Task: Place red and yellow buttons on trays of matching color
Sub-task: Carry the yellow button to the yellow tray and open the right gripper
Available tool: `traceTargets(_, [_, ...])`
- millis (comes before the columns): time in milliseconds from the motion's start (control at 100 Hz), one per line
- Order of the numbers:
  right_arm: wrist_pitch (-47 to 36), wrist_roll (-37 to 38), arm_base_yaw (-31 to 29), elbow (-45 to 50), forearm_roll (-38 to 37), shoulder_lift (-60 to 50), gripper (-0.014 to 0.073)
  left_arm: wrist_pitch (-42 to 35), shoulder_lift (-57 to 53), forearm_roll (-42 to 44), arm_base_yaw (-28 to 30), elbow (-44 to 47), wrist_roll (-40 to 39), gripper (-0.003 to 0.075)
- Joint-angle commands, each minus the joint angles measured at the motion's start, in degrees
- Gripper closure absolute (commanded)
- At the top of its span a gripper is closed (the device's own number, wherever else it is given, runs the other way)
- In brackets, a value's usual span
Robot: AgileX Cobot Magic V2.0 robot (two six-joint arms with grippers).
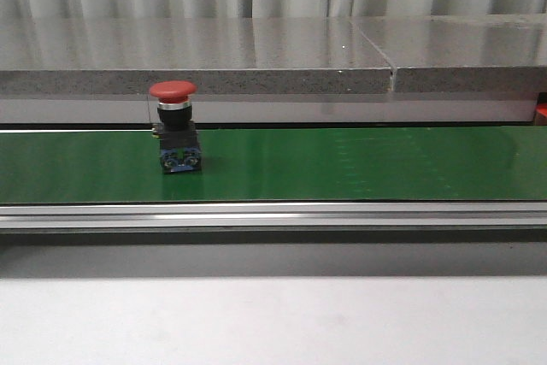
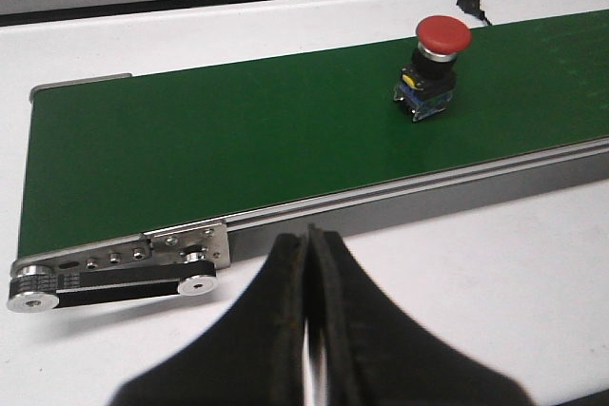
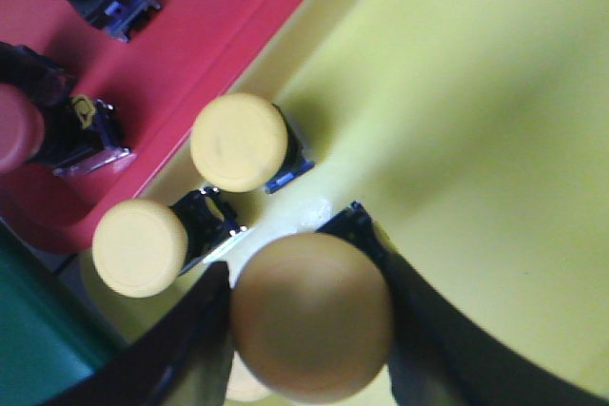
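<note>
A red button (image 1: 173, 136) stands upright on the left part of the green conveyor belt (image 1: 359, 164), its mushroom cap on top and its blue-and-black base on the belt surface, nothing touching it. In the left wrist view the same red button (image 2: 435, 66) sits on the belt well apart from the left gripper (image 2: 310, 330), whose black fingers (image 2: 276, 330) are pressed together with nothing between them, hanging over the white bench (image 2: 495, 273) just beside the belt's near rail and its end roller bracket (image 2: 119, 268). In the right wrist view the right gripper (image 3: 309, 330) hangs over the yellow tray (image 3: 476, 111), its dark fingers (image 3: 428, 330) clamped on either side of a yellow button (image 3: 312, 316), whose round cap fills the gap between them. Three more yellow buttons (image 3: 238, 143) rest on the yellow tray near the held one, two close to the edge where the tray meets the red tray (image 3: 219, 16) and one partly hidden beneath the held one. On the red tray lie other red buttons (image 3: 48, 125), partly cut off by the picture's edge. A strip of green belt shows at the corner beside the trays.
</note>
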Motion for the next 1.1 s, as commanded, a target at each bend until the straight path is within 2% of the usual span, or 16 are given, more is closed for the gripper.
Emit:
traceTargets(0, [-2.78,0.14,-0.48,-1.36,0.49,0.0,0.0462,-3.94,0.51,-0.71,-0.5,-1.35,-0.52,0.0741])
traceTargets(510, [-4.14,0.38,-0.48,-1.36,1.84,7.11,0.045,-3.94,0.51,-0.71,-0.5,-1.35,-0.52,0.0741])
traceTargets(580, [-4.46,0.38,-0.48,-1.36,1.93,7.22,0.0396,-3.94,0.51,-0.71,-0.5,-1.35,-0.52,0.0741])
traceTargets(700, [-5.08,0.38,-0.48,-1.36,1.98,7.22,0.0215,-3.94,0.51,-0.71,-0.5,-1.35,-0.52,0.0741])
traceTargets(770, [-5.14,0.38,-0.37,-1.36,2.09,7.22,0.014,-3.94,0.51,-0.71,-0.5,-1.35,-0.52,0.0741])
traceTargets(840, [-5.24,0.38,-0.3,-1.36,2.09,7.22,0.0115,-3.94,0.51,-0.71,-0.5,-1.35,-0.52,0.0741])
traceTargets(1090, [-5.0,0.38,-0.3,-1.36,2.26,6.78,0.0116,-3.94,0.51,-0.71,-0.5,-1.35,-0.52,0.0741])
